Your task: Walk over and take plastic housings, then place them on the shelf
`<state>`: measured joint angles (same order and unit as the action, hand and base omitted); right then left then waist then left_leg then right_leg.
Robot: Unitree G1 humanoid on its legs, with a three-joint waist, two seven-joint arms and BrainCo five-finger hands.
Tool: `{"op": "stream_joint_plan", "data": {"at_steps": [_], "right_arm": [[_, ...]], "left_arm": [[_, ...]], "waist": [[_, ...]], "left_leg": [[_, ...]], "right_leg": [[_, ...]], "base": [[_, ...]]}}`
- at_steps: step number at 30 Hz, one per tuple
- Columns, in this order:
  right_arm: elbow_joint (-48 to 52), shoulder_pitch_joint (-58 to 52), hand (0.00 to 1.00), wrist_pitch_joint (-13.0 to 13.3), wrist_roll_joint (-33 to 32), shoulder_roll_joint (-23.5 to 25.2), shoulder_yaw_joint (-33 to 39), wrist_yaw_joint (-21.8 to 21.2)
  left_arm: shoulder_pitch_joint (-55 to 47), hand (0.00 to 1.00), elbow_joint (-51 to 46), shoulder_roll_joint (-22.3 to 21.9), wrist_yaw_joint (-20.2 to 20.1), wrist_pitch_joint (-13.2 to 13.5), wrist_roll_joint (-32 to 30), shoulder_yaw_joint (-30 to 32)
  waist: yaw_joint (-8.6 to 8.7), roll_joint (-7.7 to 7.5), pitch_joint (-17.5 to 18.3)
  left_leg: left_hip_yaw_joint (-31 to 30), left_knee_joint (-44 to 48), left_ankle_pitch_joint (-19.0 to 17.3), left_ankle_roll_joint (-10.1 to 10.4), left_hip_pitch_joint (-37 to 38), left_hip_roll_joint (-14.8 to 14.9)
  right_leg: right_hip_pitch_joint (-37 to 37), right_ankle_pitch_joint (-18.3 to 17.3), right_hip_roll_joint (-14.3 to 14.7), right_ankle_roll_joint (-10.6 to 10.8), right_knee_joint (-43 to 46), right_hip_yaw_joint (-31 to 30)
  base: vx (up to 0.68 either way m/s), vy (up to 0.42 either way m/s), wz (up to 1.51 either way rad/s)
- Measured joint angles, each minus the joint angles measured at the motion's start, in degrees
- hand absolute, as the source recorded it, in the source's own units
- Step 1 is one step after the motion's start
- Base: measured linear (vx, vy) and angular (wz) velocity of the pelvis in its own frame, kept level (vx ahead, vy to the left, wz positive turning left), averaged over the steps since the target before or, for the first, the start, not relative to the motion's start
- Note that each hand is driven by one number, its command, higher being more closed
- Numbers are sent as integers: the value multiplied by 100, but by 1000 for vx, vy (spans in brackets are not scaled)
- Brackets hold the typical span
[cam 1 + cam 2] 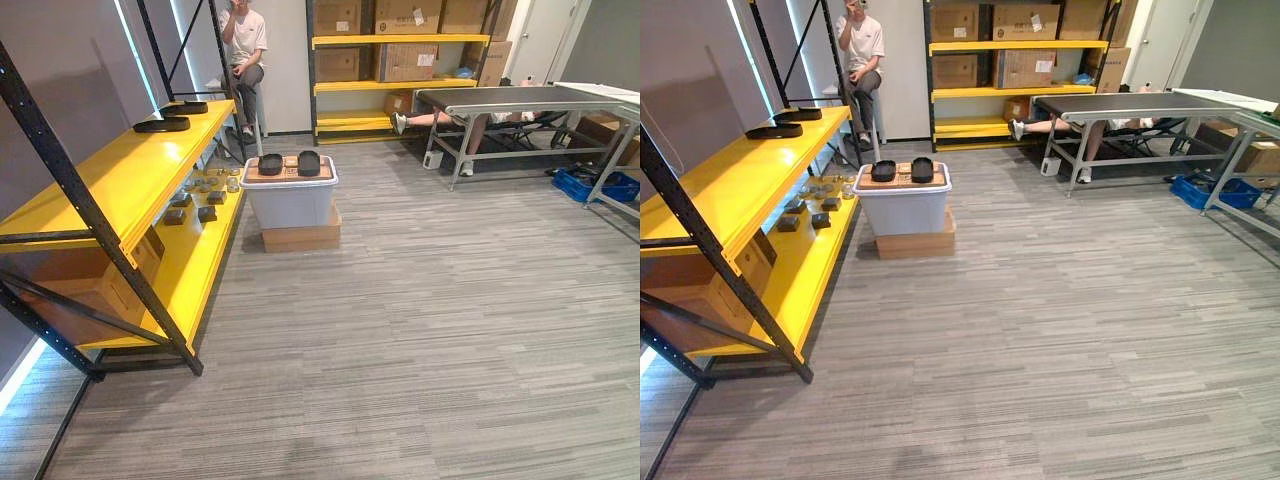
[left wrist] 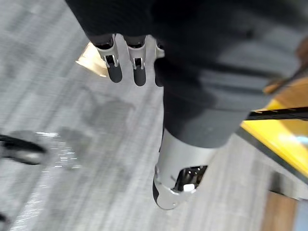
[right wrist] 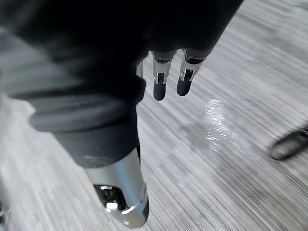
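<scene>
On the lid of a white plastic bin [image 1: 290, 205], which stands on a flat cardboard box [image 1: 300, 238], two black rounded-rectangular plastic housings [image 1: 270, 164] lie side by side, with their long axes running roughly away from the robot. Small parts [image 1: 195, 205] on the yellow metal shelf [image 1: 120, 180] are too small to identify. The left hand [image 2: 114, 67] and right hand [image 3: 161, 82] hang with fingers straight, holding nothing.

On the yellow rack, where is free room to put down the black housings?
The top shelf is bare from its near end up to the two black housings at the far end. The lower shelf is crowded with small parts farther along.
</scene>
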<state>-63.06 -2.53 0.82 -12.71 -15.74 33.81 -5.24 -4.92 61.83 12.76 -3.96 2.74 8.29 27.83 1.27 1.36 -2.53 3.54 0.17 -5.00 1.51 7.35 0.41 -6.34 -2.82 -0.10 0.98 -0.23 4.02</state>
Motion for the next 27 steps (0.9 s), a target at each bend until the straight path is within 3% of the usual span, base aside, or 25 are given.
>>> {"op": "stream_joint_plan", "data": {"at_steps": [6, 16, 27], "right_arm": [[157, 78, 0, 50, 226, -59, -20, 58], [39, 95, 0, 50, -31, -19, 2, 139], [-338, 91, 0, 47, -22, 30, 220, 152]], "left_arm": [[66, 0, 4, -11, 14, 55, 179, -11], [-50, 0, 63, -220, 120, 94, 285, -38], [-208, 0, 179, -299, 156, 99, -174, -465]], "waist": [[69, 20, -108], [79, 117, -164], [121, 151, -147]], "left_leg": [[-37, 1, -16, 26, 70, -26], [-29, 5, -20, 29, 146, -22], [-81, -133, 63, -97, 142, -39]], "right_leg": [[-180, -21, -32, 47, -93, 131], [-227, -78, -41, 126, -29, 147], [-173, -79, -51, 119, -35, 294]], "base": [[11, -5, 8], [-38, -3, 0], [-34, -13, 5]]}}
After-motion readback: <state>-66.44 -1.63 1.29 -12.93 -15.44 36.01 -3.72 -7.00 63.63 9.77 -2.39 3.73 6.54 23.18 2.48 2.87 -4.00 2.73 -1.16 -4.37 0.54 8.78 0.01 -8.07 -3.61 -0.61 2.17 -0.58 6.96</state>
